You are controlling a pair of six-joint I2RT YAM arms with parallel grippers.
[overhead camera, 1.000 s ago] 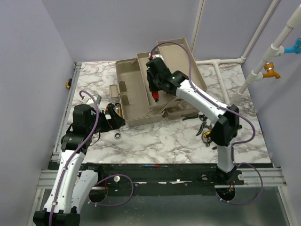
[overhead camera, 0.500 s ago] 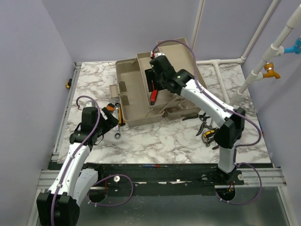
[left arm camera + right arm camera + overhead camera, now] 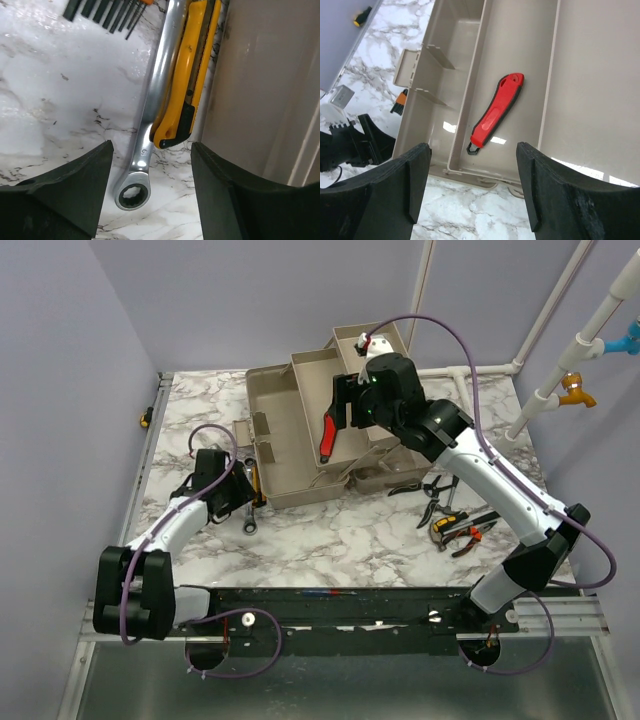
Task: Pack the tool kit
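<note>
Your right gripper (image 3: 472,150) hangs above the open beige plastic toolbox (image 3: 285,455) on the white marble tabletop (image 3: 350,530). Its fingers are spread and empty over the red-handled cutter (image 3: 496,113), which lies in a long tray. Your left gripper (image 3: 151,147), fingers also apart and gripping nothing, sits low over a silver ratcheting wrench (image 3: 154,100) and a yellow utility knife (image 3: 187,75), lying side by side just beside the toolbox's outer wall.

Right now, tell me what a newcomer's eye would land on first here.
The red cutter lying alone in a tray of the open beige toolbox, under the open right gripper. Then the yellow utility knife and silver wrench, side by side on the marble table beside the toolbox, framed by the open left gripper.
</note>
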